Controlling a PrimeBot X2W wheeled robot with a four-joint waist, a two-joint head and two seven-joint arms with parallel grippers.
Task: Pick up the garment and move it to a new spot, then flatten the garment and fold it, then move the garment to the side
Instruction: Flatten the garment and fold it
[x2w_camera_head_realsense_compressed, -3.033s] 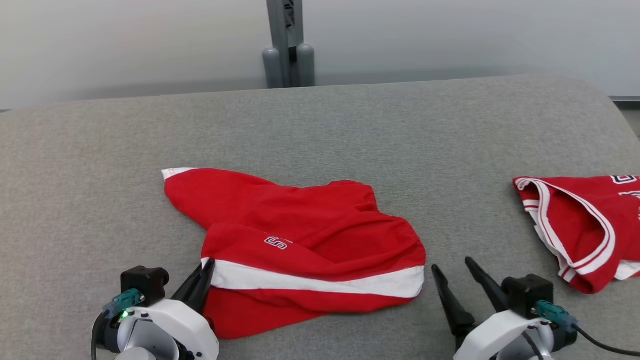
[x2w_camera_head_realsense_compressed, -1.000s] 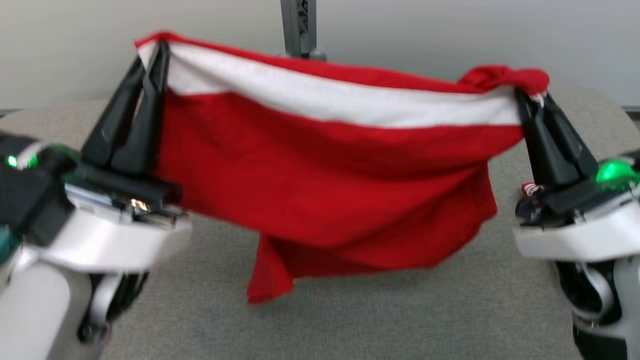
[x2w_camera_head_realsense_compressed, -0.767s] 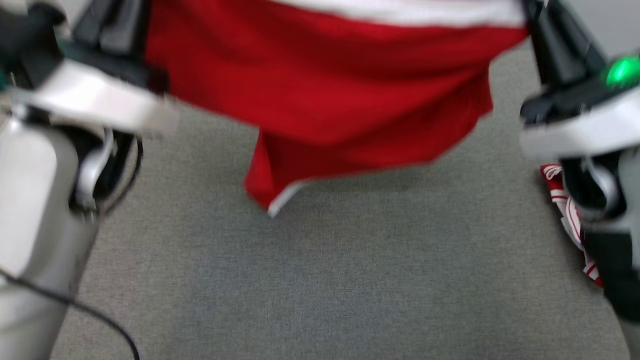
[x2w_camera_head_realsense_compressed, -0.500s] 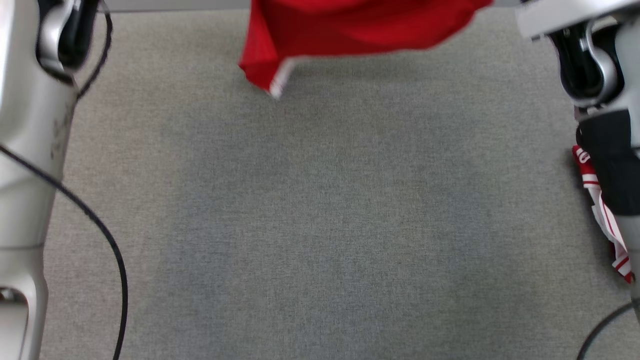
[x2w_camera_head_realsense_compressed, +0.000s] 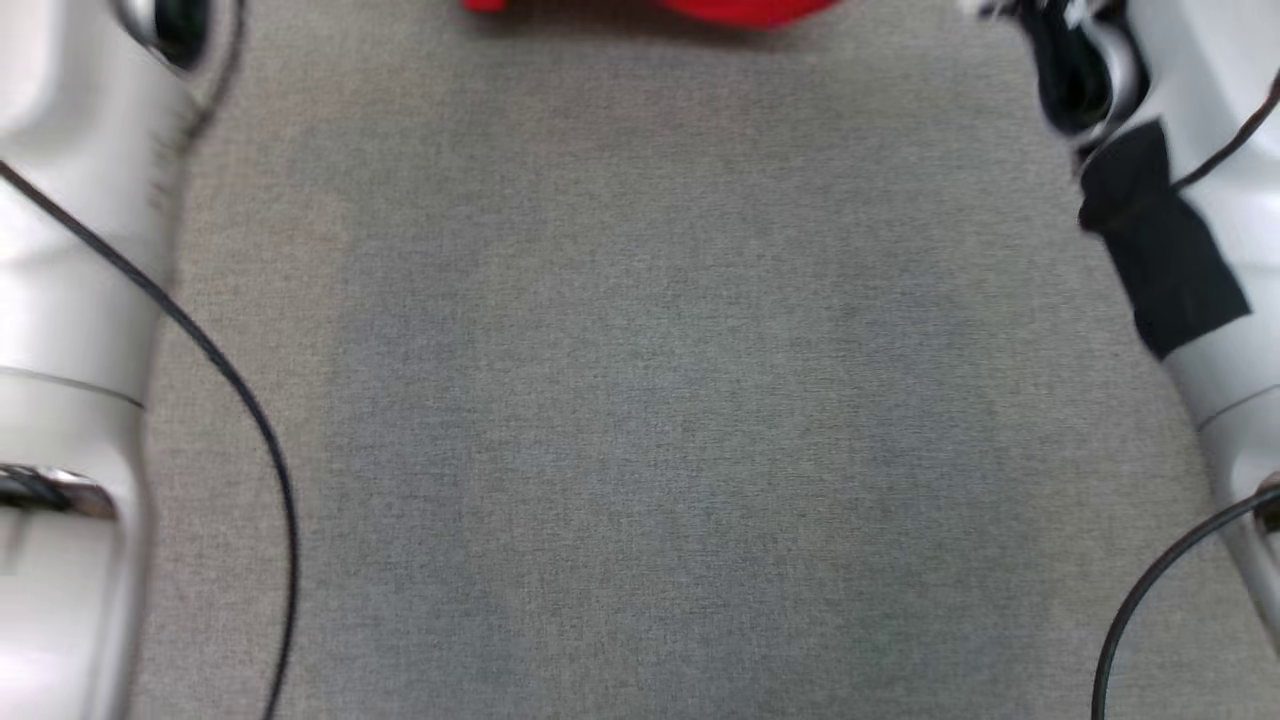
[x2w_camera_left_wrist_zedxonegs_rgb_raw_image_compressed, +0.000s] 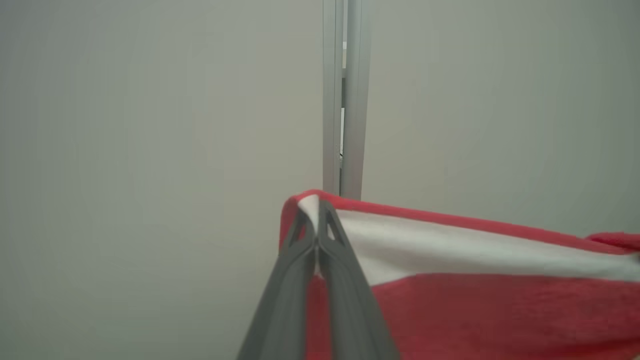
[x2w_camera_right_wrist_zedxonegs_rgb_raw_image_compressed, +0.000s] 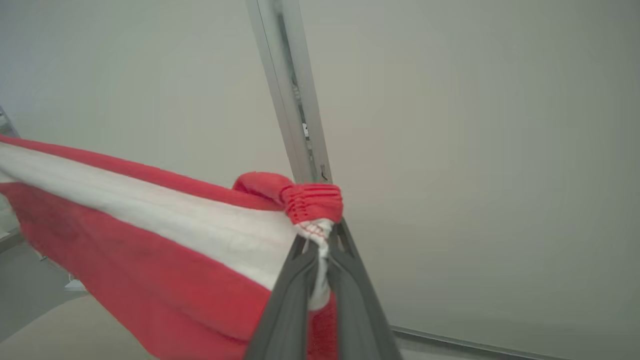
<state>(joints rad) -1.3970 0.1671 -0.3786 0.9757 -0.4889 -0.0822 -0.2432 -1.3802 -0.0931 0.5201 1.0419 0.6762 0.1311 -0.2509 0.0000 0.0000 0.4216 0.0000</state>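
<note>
The garment is red cloth with a broad white band. In the head view just its lowest red edge (x2w_camera_head_realsense_compressed: 740, 8) hangs in at the top, above the grey surface (x2w_camera_head_realsense_compressed: 640, 400). My left gripper (x2w_camera_left_wrist_zedxonegs_rgb_raw_image_compressed: 316, 220) is shut on one corner of the garment (x2w_camera_left_wrist_zedxonegs_rgb_raw_image_compressed: 475, 300), held up in the air before a pale wall. My right gripper (x2w_camera_right_wrist_zedxonegs_rgb_raw_image_compressed: 320, 240) is shut on the bunched opposite corner of the garment (x2w_camera_right_wrist_zedxonegs_rgb_raw_image_compressed: 150, 235), and the white band stretches between the two. Both pale forearms (x2w_camera_head_realsense_compressed: 60, 300) (x2w_camera_head_realsense_compressed: 1190, 200) rise along the sides of the head view.
A grey metal post (x2w_camera_left_wrist_zedxonegs_rgb_raw_image_compressed: 342, 100) (x2w_camera_right_wrist_zedxonegs_rgb_raw_image_compressed: 290, 95) stands against the wall behind the lifted cloth. Black cables (x2w_camera_head_realsense_compressed: 230, 380) (x2w_camera_head_realsense_compressed: 1150, 590) trail from both arms over the grey padded surface.
Both grippers took the garment's corners and lifted it off the surface. Over the last second the arms have reached farther forward and the cloth has slid almost out of the top of the head view.
</note>
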